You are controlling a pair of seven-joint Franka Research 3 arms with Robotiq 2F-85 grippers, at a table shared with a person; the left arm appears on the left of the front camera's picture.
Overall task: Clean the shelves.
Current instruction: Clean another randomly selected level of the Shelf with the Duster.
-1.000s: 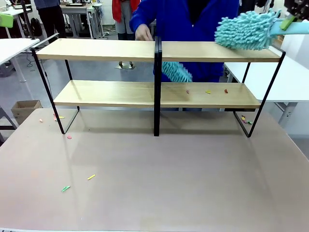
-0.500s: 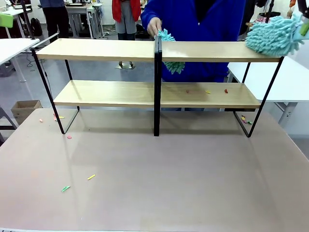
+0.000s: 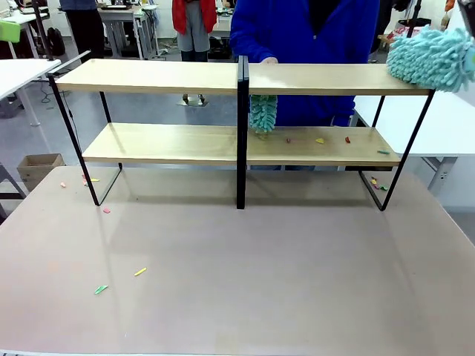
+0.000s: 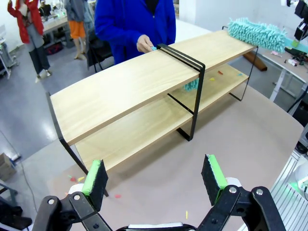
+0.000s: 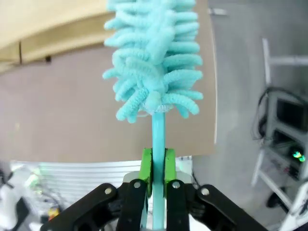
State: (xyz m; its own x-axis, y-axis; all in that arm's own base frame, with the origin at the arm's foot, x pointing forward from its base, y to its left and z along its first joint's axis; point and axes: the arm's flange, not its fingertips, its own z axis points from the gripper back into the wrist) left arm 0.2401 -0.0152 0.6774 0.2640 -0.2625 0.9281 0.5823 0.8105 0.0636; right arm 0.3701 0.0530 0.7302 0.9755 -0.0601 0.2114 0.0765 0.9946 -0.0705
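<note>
Front view first: where do the shelves [image 3: 148, 76] stand?

— Along the table's [image 3: 245, 282] far edge. The chenille duster [image 3: 430, 58] is at the top board's right end, touching or just above it; I can't tell which. A person's hand [image 3: 269, 61] dangles a second duster [image 3: 262, 113] over the lower board, near coloured scraps [image 3: 320, 140].

Left wrist view?

— The left gripper [image 4: 155, 175] hangs empty, jaws wide apart, well back from the rack.

Right wrist view?

— The right gripper [image 5: 154, 166] has its jaws clamped on the duster's thin handle. I'd judge a flat, light sweep along the top board best. It should start at the right end, stop short of the person's hand, and not let the handle twist between the pads.

Any brands or writing?

— None that can be read.
</note>
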